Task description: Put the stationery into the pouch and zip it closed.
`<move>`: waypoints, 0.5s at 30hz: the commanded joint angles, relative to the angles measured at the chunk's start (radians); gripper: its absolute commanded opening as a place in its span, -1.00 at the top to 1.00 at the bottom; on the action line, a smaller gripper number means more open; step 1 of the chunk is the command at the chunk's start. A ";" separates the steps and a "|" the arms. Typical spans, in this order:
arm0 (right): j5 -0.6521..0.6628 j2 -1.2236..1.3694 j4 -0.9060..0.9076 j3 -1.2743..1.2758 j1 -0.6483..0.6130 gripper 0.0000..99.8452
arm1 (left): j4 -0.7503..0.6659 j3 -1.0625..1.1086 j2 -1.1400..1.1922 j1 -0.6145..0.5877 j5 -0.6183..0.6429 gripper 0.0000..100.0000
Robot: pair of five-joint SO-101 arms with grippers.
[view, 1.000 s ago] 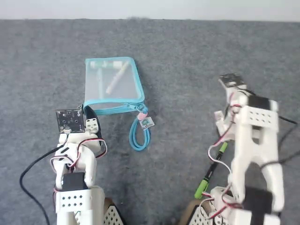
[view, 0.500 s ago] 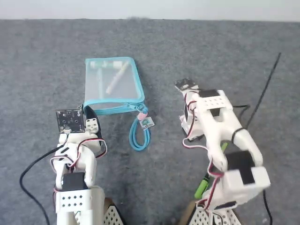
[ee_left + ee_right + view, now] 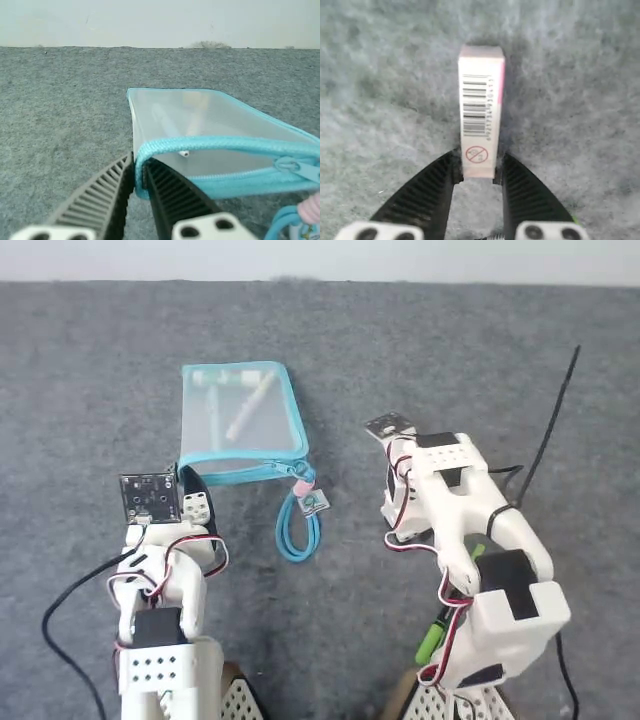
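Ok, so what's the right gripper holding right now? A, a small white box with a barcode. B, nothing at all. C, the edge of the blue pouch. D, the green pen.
B: the right wrist view shows the right gripper open around one end of the small white box with the barcode; the edge of the pouch is in the left gripper.

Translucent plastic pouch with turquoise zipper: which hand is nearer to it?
Left. The left hand is clamped on a zipper-edge corner of the turquoise-edged pouch; the right hand, open around a small white barcoded box, sits apart from it.
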 commanded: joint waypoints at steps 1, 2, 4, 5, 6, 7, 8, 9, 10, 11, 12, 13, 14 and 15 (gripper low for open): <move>-0.017 -0.045 -0.010 -0.002 0.004 0.75 | -0.017 -0.062 -0.015 0.008 0.009 0.98; -0.017 -0.068 -0.016 0.014 0.004 0.75 | -0.017 -0.062 -0.015 0.008 0.009 0.98; -0.017 -0.120 -0.027 0.046 0.004 0.75 | -0.017 -0.062 -0.015 0.008 0.009 0.98; -0.017 -0.150 -0.039 0.066 0.004 0.75 | -0.017 -0.062 -0.015 0.008 0.009 0.98; -0.017 -0.177 -0.053 0.086 0.004 0.75 | -0.017 -0.064 -0.015 0.008 0.009 0.98; -0.017 -0.197 -0.062 0.103 0.004 0.74 | -0.017 -0.064 -0.015 0.008 0.009 0.98; -0.017 -0.216 -0.068 0.120 0.004 0.74 | -0.017 -0.064 -0.015 0.008 0.009 0.98; -0.017 -0.226 -0.068 0.129 0.002 0.74 | -0.017 -0.064 -0.015 0.008 0.009 0.98; -0.017 -0.229 -0.067 0.137 0.002 0.74 | -0.017 -0.064 -0.015 0.008 0.009 0.98; -0.017 -0.228 -0.067 0.137 0.001 0.74 | -0.017 -0.064 -0.015 0.008 0.009 0.98; -0.017 -0.225 -0.068 0.137 0.001 0.74 | -0.017 -0.064 -0.015 0.008 0.009 0.98; -0.017 -0.219 -0.077 0.137 0.001 0.74 | -0.017 -0.064 -0.015 0.008 0.009 0.98; -0.017 -0.213 -0.093 0.137 0.001 0.74 | -0.017 -0.064 -0.015 0.008 0.009 0.98; -0.017 -0.206 -0.110 0.138 0.001 0.74 | -0.017 -0.064 -0.015 0.008 0.009 0.98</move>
